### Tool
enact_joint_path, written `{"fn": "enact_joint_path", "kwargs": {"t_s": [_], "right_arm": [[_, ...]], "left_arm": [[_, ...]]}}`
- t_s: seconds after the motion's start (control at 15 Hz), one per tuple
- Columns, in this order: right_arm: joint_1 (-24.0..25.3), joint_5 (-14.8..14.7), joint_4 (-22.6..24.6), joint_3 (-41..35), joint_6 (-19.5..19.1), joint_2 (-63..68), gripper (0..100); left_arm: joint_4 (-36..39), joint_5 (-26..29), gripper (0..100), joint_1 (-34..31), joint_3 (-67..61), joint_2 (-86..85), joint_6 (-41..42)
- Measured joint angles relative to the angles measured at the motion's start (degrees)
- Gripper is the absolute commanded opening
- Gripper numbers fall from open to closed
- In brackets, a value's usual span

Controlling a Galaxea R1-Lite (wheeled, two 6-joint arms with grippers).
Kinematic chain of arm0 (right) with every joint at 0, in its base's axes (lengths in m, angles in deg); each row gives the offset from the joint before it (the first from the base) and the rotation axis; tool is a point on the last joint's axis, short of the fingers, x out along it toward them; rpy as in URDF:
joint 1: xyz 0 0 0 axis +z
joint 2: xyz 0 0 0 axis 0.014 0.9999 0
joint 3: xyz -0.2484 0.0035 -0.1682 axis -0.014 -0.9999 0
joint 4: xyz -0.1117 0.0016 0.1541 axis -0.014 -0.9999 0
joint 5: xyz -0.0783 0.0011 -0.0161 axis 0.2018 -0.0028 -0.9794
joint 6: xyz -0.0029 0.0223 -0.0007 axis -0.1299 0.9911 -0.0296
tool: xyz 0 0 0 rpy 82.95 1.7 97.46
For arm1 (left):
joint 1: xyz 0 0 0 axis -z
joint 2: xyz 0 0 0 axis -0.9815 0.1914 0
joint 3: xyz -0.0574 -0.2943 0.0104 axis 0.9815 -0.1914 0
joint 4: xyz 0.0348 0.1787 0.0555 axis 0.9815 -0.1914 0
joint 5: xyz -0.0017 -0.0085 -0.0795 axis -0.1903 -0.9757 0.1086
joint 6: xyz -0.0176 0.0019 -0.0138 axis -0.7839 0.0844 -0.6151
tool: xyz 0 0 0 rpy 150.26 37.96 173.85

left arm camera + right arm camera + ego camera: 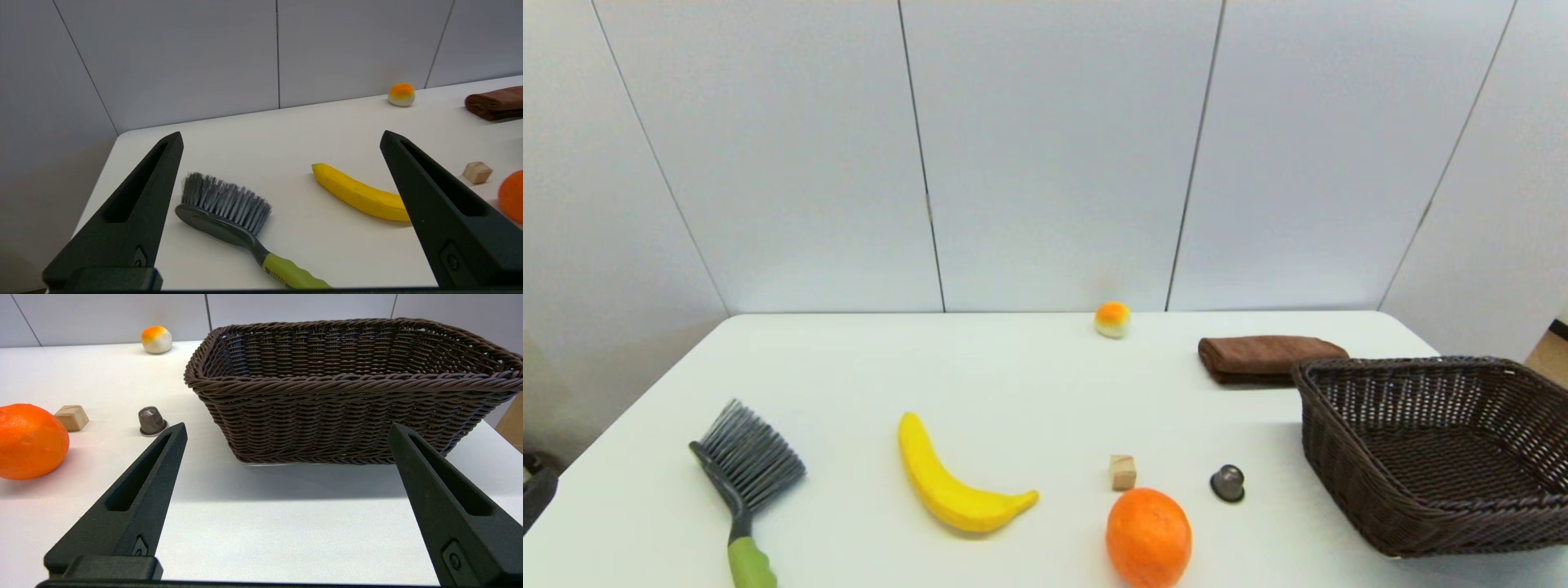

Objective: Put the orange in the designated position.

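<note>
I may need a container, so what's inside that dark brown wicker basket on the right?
Nothing shows inside the dark brown woven wicker basket: the head view shows its bare woven floor. The strip just behind its near wall is hidden, so something small there cannot be ruled out.

Over on the left edge of the white table (849,359), a grey-bristled brush (739,478) with a green handle lies flat, bristles pointing away. A yellow banana (952,486) curves just right of it. There's a small wooden cube (1122,472) mid-table, and a dark coffee capsule (1227,483) close beside it. A dark wicker basket (1347,457) fills the right side, a folded brown cloth (1262,358) behind it. Far back, a small white ball with an orange-yellow top (1112,319) sits near the wall.
</note>
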Motion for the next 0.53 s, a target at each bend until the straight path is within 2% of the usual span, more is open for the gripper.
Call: {"fn": "enact_joint_path", "kwargs": {"t_s": [0.27, 0.53], "right_arm": [[0.0, -0.02, 0.0, 0.0, -0.01, 0.0, 100], [0.0, 0.0, 0.0, 0.0, -0.01, 0.0, 100]], "left_arm": [[-0.44, -0.15, 100, 3.47, -3.43, -5.46, -2.22], [-0.44, -2.01, 100, 4.07, -8.66, -9.89, -2.32]]}}
